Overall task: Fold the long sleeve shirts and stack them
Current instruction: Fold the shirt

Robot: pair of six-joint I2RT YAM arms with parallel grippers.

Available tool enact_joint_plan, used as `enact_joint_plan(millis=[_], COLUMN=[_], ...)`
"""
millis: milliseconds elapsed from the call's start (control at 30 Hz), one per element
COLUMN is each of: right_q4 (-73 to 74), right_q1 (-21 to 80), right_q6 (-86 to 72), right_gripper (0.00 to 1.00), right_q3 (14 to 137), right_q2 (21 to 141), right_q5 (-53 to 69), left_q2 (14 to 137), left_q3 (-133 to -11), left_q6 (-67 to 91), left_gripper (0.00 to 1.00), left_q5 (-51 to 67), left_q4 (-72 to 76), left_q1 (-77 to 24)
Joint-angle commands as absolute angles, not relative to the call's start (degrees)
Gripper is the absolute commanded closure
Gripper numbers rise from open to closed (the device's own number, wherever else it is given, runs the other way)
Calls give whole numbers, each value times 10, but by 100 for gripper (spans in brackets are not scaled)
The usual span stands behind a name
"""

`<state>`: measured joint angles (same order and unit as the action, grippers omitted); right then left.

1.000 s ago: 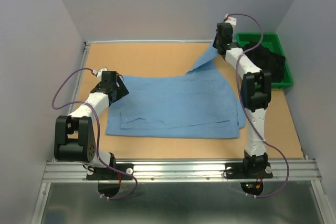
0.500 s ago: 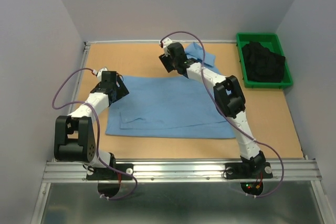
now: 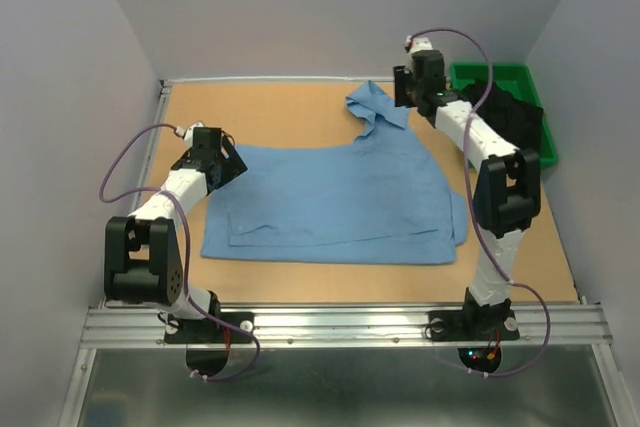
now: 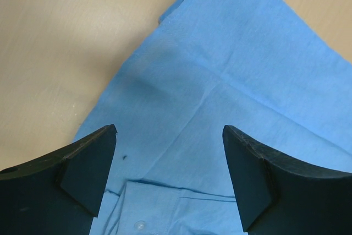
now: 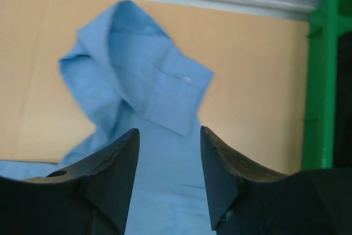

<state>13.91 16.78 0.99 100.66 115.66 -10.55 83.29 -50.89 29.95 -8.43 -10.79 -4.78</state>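
Top view: long sleeve shirt (image 3: 340,202) is lying spread across the desk (image 3: 270,112), one sleeve bunching toward the far side. Left end effector (image 3: 222,162) is hovering at its left edge, right end effector (image 3: 405,87) by the bunched sleeve, near a green bin (image 3: 500,75). Left wrist: jaws are standing wide, gripping nothing. Right wrist: jaws are standing partly apart, empty, with the cuff lying beyond them.

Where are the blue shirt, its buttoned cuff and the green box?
blue shirt (image 3: 340,197), top view, middle of its body.
buttoned cuff (image 5: 165,93), right wrist view, cuff's middle.
green box (image 3: 510,68), top view, far rim.
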Motion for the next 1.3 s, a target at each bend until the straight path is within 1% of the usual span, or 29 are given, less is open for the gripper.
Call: enact_joint_plan(millis=[0,200,500,700,800,900,967,1100,1267], right_q4=[176,185,185,185,184,184,185,184,184], right_q1=[116,86,84,86,86,85,85,85,86], right_q6=[-51,-83,-99,-96,-94,-95,-97,-100,-104], right_gripper=[48,48,48,48,48,48,48,48,48], right_q3=[946,909,913,909,906,904,901,897,898], right_q2=[1129,1138,1172,1172,1173,1173,1172,1172,1174], right_q5=[-70,-49,-32,-33,-38,-38,-39,-42,-40], left_q2=[875,974,1116,1181,1211,1229,1232,1230,1227], left_q3=[-570,-679,-830,-893,-922,-933,-936,-915,-905], left_q6=[329,347,297,265,266,265,270,276,279], left_gripper=[10,11,20,21,24,26,29,32,40], left_q5=[-97,-133,-168,-163,-167,-171,-170,-162,-156], left_q4=[-120,-163,-168,-176,-198,-202,-207,-211,-226], left_q1=[-49,-47,-47,-45,-45,-45,-45,-47,-48])
